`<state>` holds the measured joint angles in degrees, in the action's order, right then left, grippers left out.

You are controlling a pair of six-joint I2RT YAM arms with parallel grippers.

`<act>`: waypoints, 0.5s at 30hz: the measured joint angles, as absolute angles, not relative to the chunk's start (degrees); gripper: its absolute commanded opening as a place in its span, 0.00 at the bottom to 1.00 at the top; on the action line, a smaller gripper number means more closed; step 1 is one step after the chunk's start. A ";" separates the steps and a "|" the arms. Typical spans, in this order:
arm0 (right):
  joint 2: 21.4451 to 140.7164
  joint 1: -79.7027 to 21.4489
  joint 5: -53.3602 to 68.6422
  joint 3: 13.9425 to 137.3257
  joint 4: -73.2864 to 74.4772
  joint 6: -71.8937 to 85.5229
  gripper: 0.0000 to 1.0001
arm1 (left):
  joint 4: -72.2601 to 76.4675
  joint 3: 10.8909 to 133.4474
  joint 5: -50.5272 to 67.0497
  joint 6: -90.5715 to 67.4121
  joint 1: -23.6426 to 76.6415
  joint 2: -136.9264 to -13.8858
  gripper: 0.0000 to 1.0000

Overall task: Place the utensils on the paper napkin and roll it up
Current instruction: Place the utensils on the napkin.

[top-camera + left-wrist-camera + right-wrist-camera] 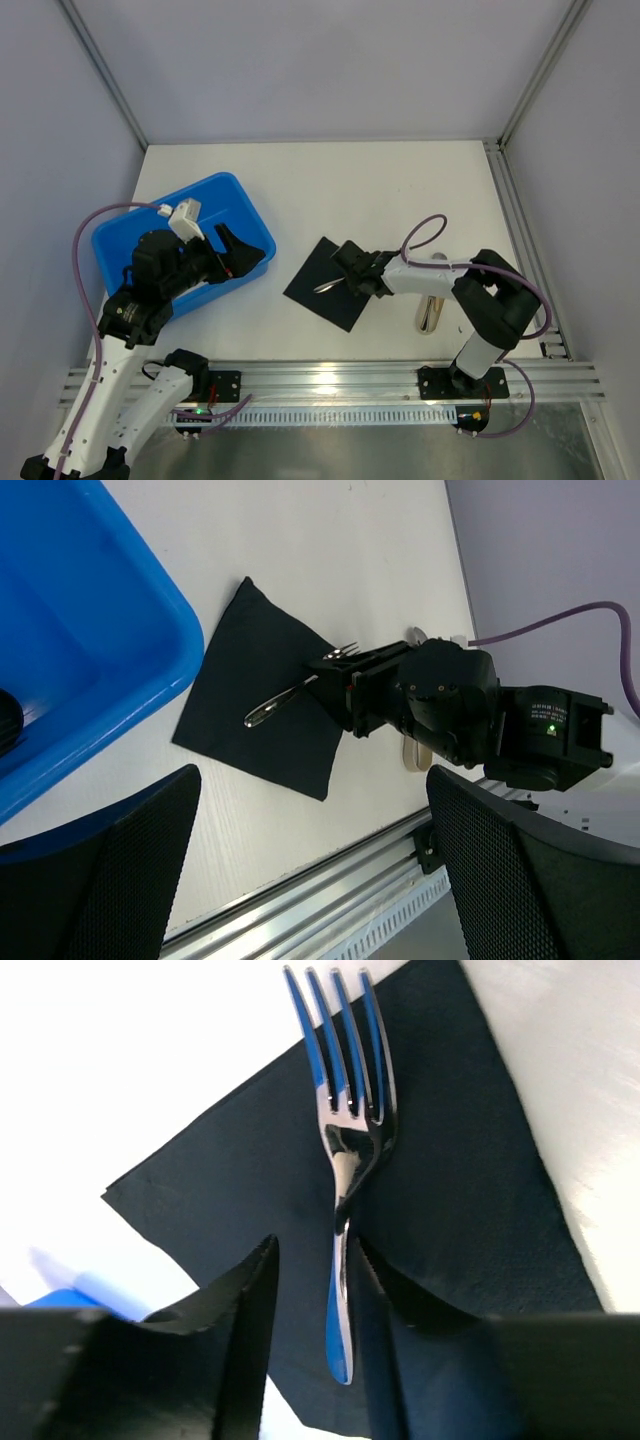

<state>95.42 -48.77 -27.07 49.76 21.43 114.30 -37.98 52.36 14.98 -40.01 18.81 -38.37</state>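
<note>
Between the fingers of our right pincer (316, 1245) lies the fork (345, 1150), its handle running along the gap. The jaws stand narrow but not closed. The finger (395, 1290) on the right of the wrist view seems to touch the neck of the handle, while a strip of black paper shows between the handle and the other finger. We cannot tell whether the fork rests fully on the paper or sits a little above it.

Under this pincer the napkin (318, 290) lies flat and unrolled on the desk (350, 190), a black square set cornerwise. The fork's tines point back toward the pincer's wrist and reach just past the napkin's edge. The handle's end points ahead of the fingertips, toward the tub (220, 195). Behind the pincer, beneath its forearm, a second utensil (432, 316) lies on bare desk, well apart from the napkin. It is too small for us to tell its kind.

Our left pincer (312, 780) hangs wide open and holds nothing. The tub's rim lies beside its left finger, and ahead of its fingertips we see the napkin, the fork and the right pincer.
</note>
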 measured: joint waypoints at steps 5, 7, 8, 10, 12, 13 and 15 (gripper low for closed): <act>95.39 -48.73 -27.07 51.13 22.57 114.24 0.53 | -38.00 52.36 16.69 -38.11 18.81 -38.41 0.91; 94.78 -48.73 -27.05 51.81 23.64 114.24 0.55 | -37.98 52.36 17.15 -37.23 18.81 -38.57 0.90; 94.08 -48.73 -27.05 52.07 24.47 114.21 0.62 | -38.00 52.36 17.37 -36.82 18.81 -38.72 0.86; 91.57 -48.73 -27.11 52.29 25.87 114.21 0.63 | -37.95 52.36 18.31 -35.70 18.81 -39.38 0.82; 88.07 -48.73 -27.38 52.40 27.59 114.24 0.66 | -37.91 52.36 19.31 -34.65 18.83 -40.38 0.78; 85.65 -48.73 -27.77 52.77 29.04 114.24 0.67 | -37.80 52.36 20.01 -34.00 18.90 -41.25 0.78; 80.64 -48.34 -28.69 54.28 31.92 113.84 0.67 | -37.23 52.36 21.43 -32.84 19.16 -43.48 0.78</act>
